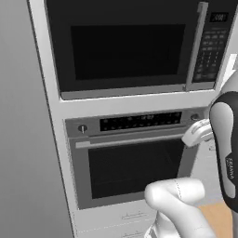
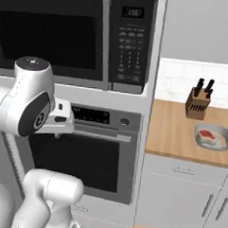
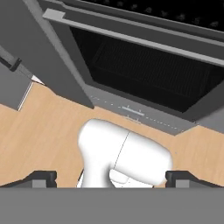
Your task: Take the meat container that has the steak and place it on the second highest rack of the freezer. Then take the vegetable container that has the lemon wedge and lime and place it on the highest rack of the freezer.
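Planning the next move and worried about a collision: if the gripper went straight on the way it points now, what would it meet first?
Probably the robot's own white arm link, which lies straight ahead between the open jaws of the gripper; beyond it comes the light wooden floor. Depth is unclear.

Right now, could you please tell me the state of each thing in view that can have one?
Oven: door shut.
Microwave: door shut.
Gripper: open, holding nothing.
Meat container: on the wooden counter, steak inside.
Knife block: upright, knives in it.
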